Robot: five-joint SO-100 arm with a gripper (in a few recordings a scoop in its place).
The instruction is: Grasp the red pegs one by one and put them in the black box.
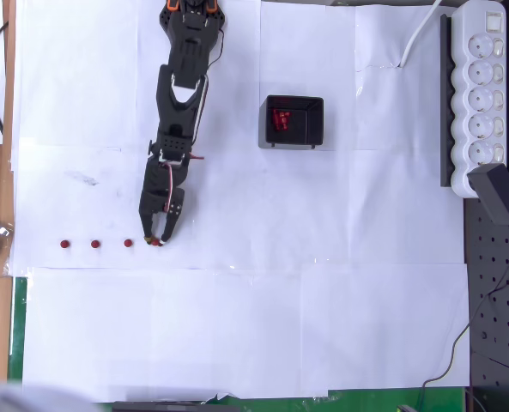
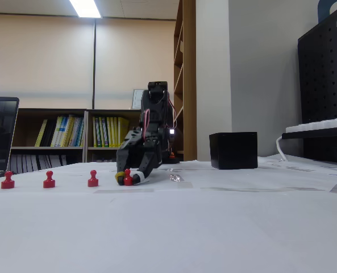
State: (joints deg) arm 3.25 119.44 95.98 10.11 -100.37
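Reaching low, the black gripper (image 1: pixel 159 239) seems to have its jaws around one small red plastic peg (image 2: pixel 128 178) on the white table (image 1: pixel 323 300), not yet squeezed; it could tip over.

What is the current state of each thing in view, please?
gripper: lowered to the table, jaws around a red peg, closure unclear.
peg at the gripper: upright on the table between the jaws.
three other red pegs: standing upright in a row, untouched.
black box: open-topped, holding some red pegs.
power strip: one black adapter plugged in.
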